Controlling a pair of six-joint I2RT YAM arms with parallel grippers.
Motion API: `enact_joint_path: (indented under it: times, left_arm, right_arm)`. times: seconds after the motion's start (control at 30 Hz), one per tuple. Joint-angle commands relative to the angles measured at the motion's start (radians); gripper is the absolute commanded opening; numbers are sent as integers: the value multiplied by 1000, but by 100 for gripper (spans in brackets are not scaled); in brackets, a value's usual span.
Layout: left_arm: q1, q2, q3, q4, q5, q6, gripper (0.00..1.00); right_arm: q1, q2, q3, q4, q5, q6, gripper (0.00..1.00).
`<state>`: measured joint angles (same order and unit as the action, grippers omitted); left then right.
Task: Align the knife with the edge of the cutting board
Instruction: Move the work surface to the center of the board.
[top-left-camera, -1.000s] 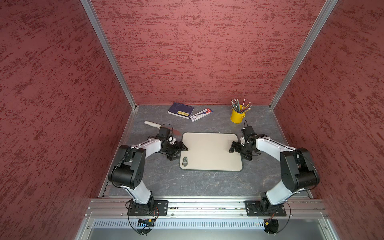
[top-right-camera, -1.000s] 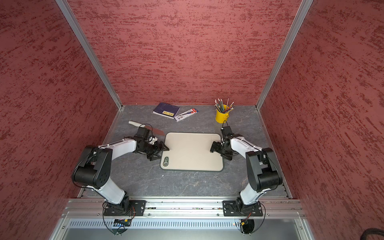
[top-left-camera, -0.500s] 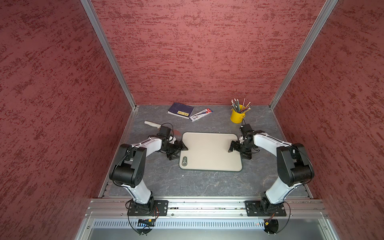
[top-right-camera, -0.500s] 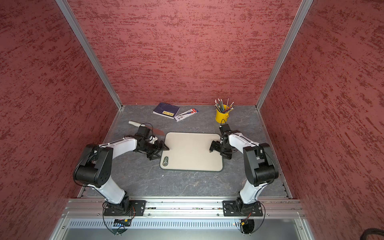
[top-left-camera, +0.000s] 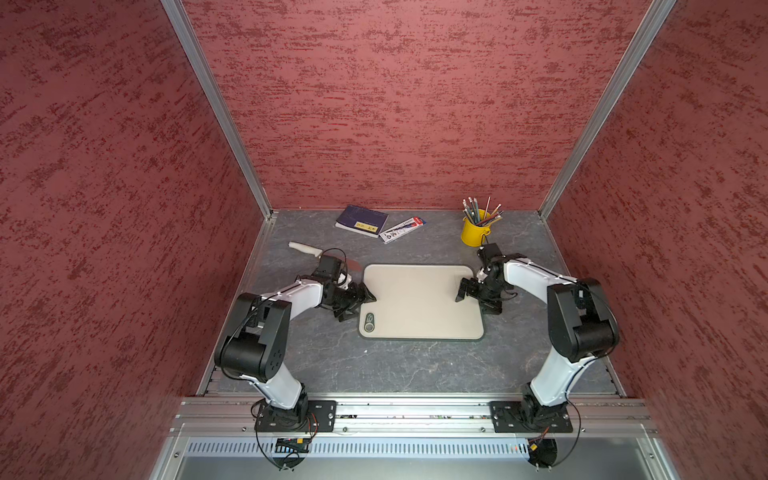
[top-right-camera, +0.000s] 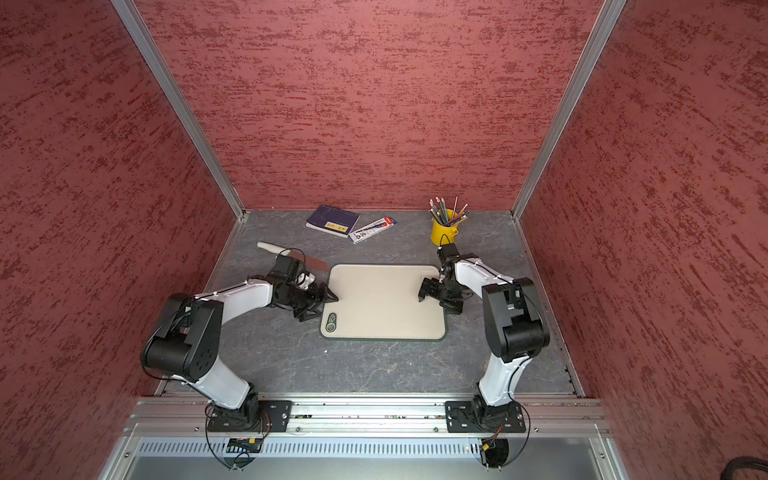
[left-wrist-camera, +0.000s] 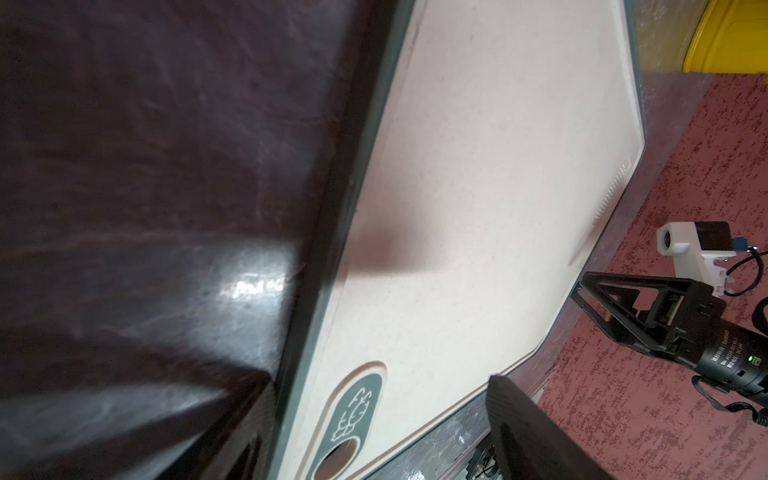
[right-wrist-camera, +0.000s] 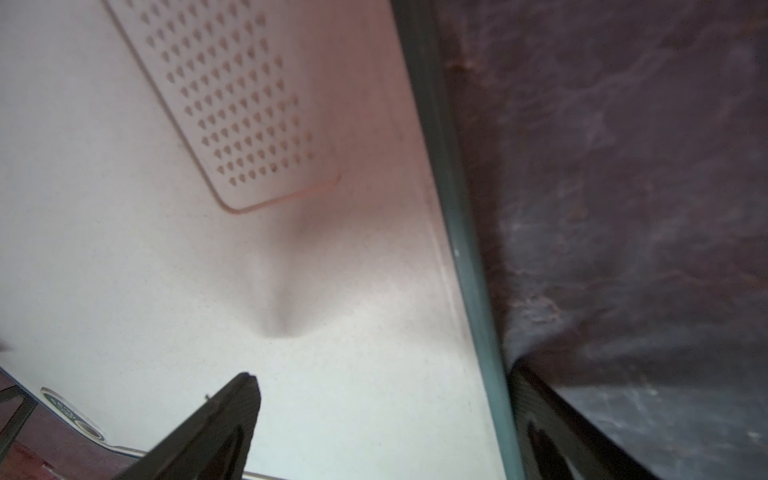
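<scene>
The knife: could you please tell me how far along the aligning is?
Done: nothing yet. In hand: the left pincer and right pincer, both open, straddle the cutting board's short edges. To do: the knife lies askew on the table by the board's far left corner, ungripped, along no edge.

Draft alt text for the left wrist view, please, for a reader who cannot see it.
A beige cutting board with a dark grey rim crosses the frame diagonally on a dark table, the open left gripper framing its corner with an oval mark. The right gripper sits at the opposite edge.
</scene>
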<state>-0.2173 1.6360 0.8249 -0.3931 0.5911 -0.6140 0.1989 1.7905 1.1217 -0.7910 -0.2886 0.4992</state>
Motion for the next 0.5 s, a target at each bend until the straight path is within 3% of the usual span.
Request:
enact_joint_path:
  times: [0.0, 0.47]
  left_arm:
    - [-31, 48, -43, -26, -25, -7, 84]
    - [-20, 44, -18, -66, -53, 7, 86]
  right_arm:
    - [16, 41, 24, 73, -132, -18, 98]
    - [10, 18, 4, 72, -102, -27, 98]
